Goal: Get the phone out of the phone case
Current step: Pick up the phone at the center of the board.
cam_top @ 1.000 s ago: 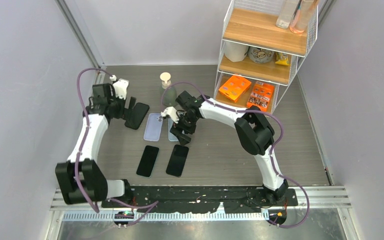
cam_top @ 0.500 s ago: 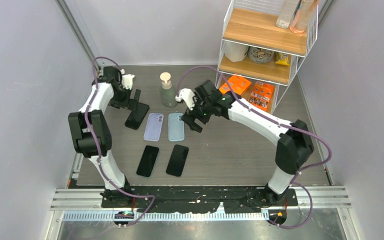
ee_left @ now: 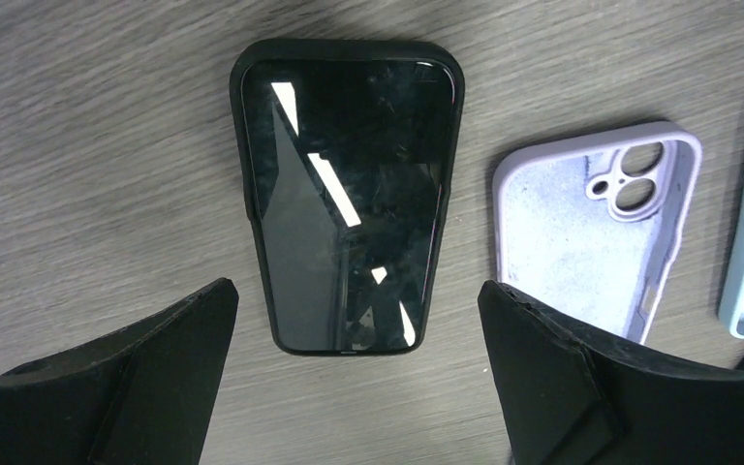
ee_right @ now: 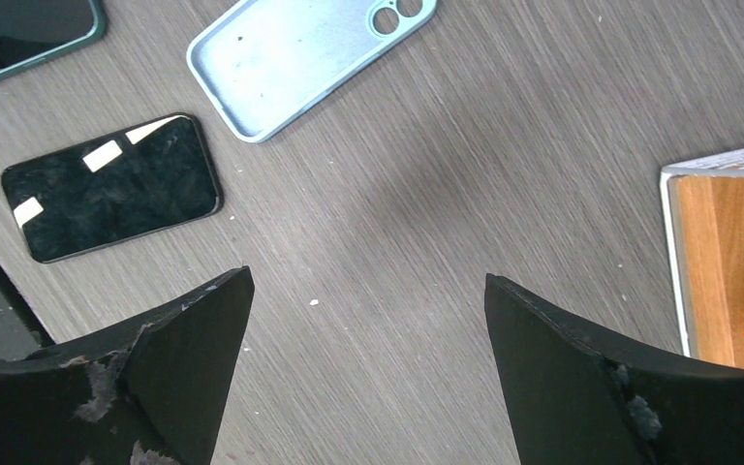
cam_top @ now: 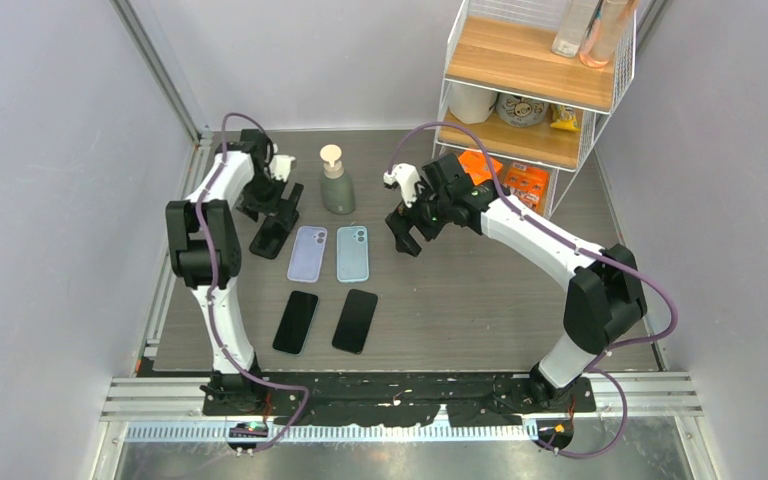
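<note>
**Cased phone under the left claw, both claws released**

Nearest the arm bases, two bare phones (cam_top: 296,322) lie screen up, side by side on the desk (cam_top: 460,300). Just beyond them lie a lilac case (cam_top: 307,252) and a pale blue case (cam_top: 352,253), both empty with the hollow side up.

Beyond and to the left of the lilac case lies the task's phone (ee_left: 349,194), screen up on the desk, seated in its black case (ee_left: 349,50). The left claw (cam_top: 268,205) hangs over its far end, fingers spread wide and holding nothing. The right claw (cam_top: 410,235) is likewise spread and empty. It hovers over bare desk on the other side of the two empty cases, well apart from the phone, so the left arm is judged the nearer.

In the left wrist view the phone's long axis runs straight out between the two fingers, so the closing line crosses its short width. Only this view shows the case rim unbroken around the screen. The overhead view alone shows both arms together.

The claw's height above the phone cannot be told from either view. The right wrist view does not show the cased phone at all.

Farthest back stand a soap dispenser (cam_top: 335,182) and a wire rack (cam_top: 530,90).
</note>
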Robot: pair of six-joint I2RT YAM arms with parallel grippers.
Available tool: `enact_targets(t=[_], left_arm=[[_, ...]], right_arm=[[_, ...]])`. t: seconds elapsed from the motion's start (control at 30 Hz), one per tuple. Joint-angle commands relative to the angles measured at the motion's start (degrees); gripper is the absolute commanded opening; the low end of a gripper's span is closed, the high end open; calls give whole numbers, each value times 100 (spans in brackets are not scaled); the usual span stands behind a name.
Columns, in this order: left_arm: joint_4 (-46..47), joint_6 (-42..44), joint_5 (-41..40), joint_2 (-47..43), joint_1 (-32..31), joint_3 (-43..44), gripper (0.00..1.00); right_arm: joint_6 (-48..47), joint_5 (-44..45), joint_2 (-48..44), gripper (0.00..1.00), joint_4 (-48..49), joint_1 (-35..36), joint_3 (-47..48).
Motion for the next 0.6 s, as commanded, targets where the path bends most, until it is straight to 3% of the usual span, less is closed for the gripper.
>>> enact_targets(t=[0.0, 0.43, 0.57], left_arm=[[-418, -91, -260, 262, 21, 366, 99], [-1628, 84, -494, 1031, -206, 1522, 100], [-1572, 132, -578, 974, -216, 1401, 100]], right_arm=[[143, -413, -198, 95, 187, -20, 47], [194, -712, -296, 95, 222, -157, -6], [220, -865, -291, 95, 218, -215, -16]])
